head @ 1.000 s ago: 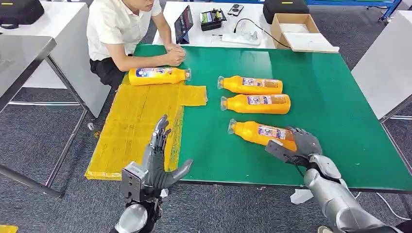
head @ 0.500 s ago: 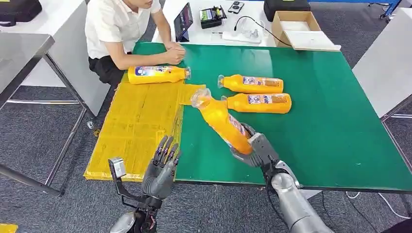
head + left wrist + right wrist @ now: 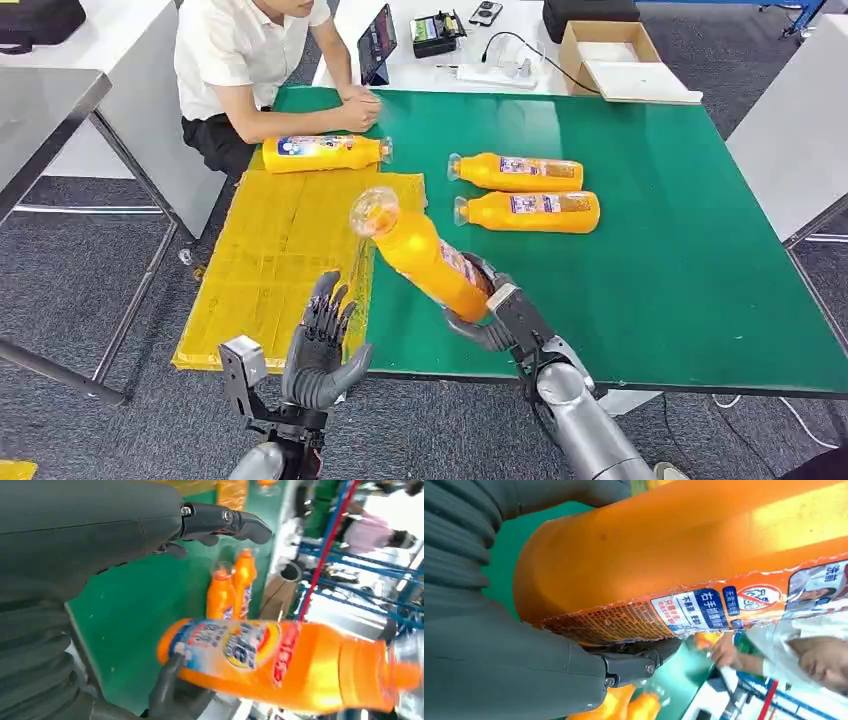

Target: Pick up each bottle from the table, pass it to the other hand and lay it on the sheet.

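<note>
My right hand (image 3: 492, 305) grips an orange bottle (image 3: 420, 254) by its base and holds it tilted above the green table (image 3: 680, 260), clear cap end toward the yellow sheet (image 3: 280, 260). The same bottle (image 3: 280, 662) (image 3: 684, 550) is close up in both wrist views. My left hand (image 3: 322, 348) is open, fingers up, near the sheet's front edge, apart from the bottle. One bottle (image 3: 325, 153) lies on the sheet's far end. Two more bottles (image 3: 517, 172) (image 3: 530, 211) lie side by side on the table.
A person (image 3: 250, 60) sits at the table's far left corner with hands (image 3: 360, 108) resting near the sheet. Behind the green table stands a white table with a cardboard box (image 3: 615, 62), a tablet (image 3: 378, 47) and cables. Grey tables flank both sides.
My right hand has lifted the nearest bottle off the table and swung it left toward the sheet. My left hand has lowered and turned slightly near the sheet's front edge.
</note>
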Controlling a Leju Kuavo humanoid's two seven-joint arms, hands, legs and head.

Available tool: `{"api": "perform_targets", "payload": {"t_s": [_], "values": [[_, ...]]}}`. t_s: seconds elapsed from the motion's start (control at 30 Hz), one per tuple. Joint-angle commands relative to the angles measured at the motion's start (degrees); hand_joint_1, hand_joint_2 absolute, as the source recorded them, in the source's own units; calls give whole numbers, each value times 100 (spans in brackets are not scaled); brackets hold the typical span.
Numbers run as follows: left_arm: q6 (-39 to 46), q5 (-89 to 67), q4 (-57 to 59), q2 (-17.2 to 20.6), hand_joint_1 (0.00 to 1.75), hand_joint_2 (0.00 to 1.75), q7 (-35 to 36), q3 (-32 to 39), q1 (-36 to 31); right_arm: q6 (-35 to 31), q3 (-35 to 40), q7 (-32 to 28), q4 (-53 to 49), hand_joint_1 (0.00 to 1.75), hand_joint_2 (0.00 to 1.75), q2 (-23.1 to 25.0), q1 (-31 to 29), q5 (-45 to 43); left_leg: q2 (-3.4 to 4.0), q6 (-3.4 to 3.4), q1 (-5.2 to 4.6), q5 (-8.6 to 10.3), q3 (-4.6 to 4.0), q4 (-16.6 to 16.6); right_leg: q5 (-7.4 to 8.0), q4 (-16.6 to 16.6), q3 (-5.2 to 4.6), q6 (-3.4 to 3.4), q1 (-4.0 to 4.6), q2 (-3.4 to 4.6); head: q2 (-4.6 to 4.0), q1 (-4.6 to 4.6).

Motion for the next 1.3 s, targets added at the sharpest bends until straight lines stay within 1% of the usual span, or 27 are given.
{"api": "perform_targets", "payload": {"t_s": [0.03,0.1,0.13,0.17,0.3,0.37,0.57,0.6,0.63,0.67,0.73,0.77,0.8,0.83,0.87,0.9,0.93,1.07,1.1,1.13,1.17,1.2,1.23,1.27,1.3], "values": [[446,-778,175,-26,0,175,-135,-237,-307,126,1028,-90,449,175,175,51,-83,274,7,7,0,-4,15,-5,-3,-6,14,-9,4,-4,0,0],[462,-854,206,-34,0,175,-208,-243,-324,176,1176,-87,553,175,175,48,-116,331,7,7,1,-4,14,-5,-3,-7,16,-9,4,-4,0,2],[500,-911,214,-42,0,175,-247,-241,-325,205,1244,-75,594,175,175,42,-132,364,17,16,2,-11,40,-13,-7,-17,41,-21,10,-6,0,-2],[542,-979,233,-76,0,175,-284,-222,-331,259,1391,-52,686,175,175,26,-167,430,8,8,-1,-4,15,-5,-3,-6,14,-9,2,-2,0,2],[589,-928,412,-210,0,175,-283,-84,-417,263,1735,-145,773,175,175,-36,-200,613,11,12,0,-6,24,-9,-3,-13,27,-14,5,-6,0,2],[580,-912,447,-221,0,175,-283,-66,-444,255,1752,-143,770,175,175,-34,-196,611,3,7,-3,-1,9,-5,-2,-5,11,-7,0,-7,0,0],[579,-911,448,-220,0,175,-284,-64,-446,254,1751,-143,765,175,175,-31,-204,611,8,10,-2,-4,18,-7,-4,-8,20,-12,2,-7,0,0],[347,-622,447,-232,0,175,-224,-37,-436,250,1811,-138,740,175,175,-62,-215,638,4,7,-3,-2,9,-5,-2,-4,10,-7,-1,-6,0,0],[189,-455,462,-232,0,175,-162,-41,-446,244,1856,-143,735,175,175,-73,-221,668,11,12,-2,-5,23,-9,-4,-10,24,-14,3,-7,0,2],[-40,-182,500,-221,0,175,-78,-32,-473,220,1922,-156,728,175,175,-80,-223,701,9,10,-1,-4,15,-6,-2,-8,17,-10,3,-5,0,0],[-132,-26,566,-228,0,175,-70,-31,-510,183,1991,-171,688,175,175,-79,-213,728,10,11,-2,-5,20,-7,-4,-9,21,-12,3,-6,0,0],[-678,681,636,-236,0,175,269,2,-516,146,2046,-194,618,175,175,-83,-197,717,4,8,-2,-2,13,-6,-3,-6,15,-9,2,-8,0,0],[-758,814,665,-203,0,175,311,3,-518,124,2061,-205,583,175,175,-78,-189,703,5,13,-2,-4,23,-10,-4,-11,26,-14,3,-13,0,2],[-662,699,687,-198,0,175,171,-15,-529,117,2049,-224,543,175,175,-73,-178,654,8,10,-2,-4,17,-7,-3,-8,18,-11,3,-7,0,0],[-850,980,747,-209,0,175,271,-16,-555,136,2053,-253,493,175,175,-77,-184,579,10,7,-2,-3,10,-5,-2,-5,10,-9,1,-2,0,0],[-868,1029,793,-201,0,175,293,-35,-581,202,1966,-281,448,175,175,-40,-157,413,11,10,-3,-4,19,-8,-3,-8,19,-13,2,-5,0,0],[-859,1036,825,-196,0,175,296,-51,-596,254,1935,-295,408,175,175,-30,-144,331,6,7,-1,-3,8,-3,-2,-3,10,-9,2,-5,0,0],[-692,1082,1142,-203,0,175,286,-146,-698,404,1723,-304,-27,175,175,27,15,-135,5,10,-3,-4,15,-7,-5,-5,17,-13,2,-11,0,0],[-686,1078,1188,-203,0,175,285,-163,-705,401,1714,-304,-99,175,175,30,27,-158,5,7,-2,-2,7,-4,-3,-3,9,-8,1,-6,0,2],[-759,1173,1249,-203,0,175,313,-169,-716,448,1707,-312,-175,175,175,44,17,-226,14,12,-1,-8,22,-7,-5,-7,22,-15,4,-4,0,0],[-770,1189,1269,-197,0,175,319,-177,-719,491,1705,-307,-196,175,175,55,8,-267,11,8,-5,-4,10,-4,-3,-2,9,-9,-1,-1,0,0],[-766,1188,1310,-188,0,175,319,-196,-734,538,1693,-309,-236,175,175,71,-1,-332,18,11,-4,-8,20,-6,-5,-5,17,-14,1,2,0,2],[-765,1188,1318,-185,0,175,319,-197,-730,536,1694,-308,-255,175,175,94,-27,-330,14,8,-4,-5,9,-3,-4,-1,8,-10,0,1,0,2],[-748,1157,1368,-187,0,175,290,-210,-766,527,1706,-303,-278,175,175,92,-52,-326,21,11,-4,-9,18,-5,-5,-3,16,-15,1,4,0,0],[-597,1016,1403,-201,0,175,190,-207,-793,512,1714,-295,-284,175,175,91,-60,-325,20,8,-5,-6,9,-4,-2,-1,7,-11,-1,7,0,2]]}}
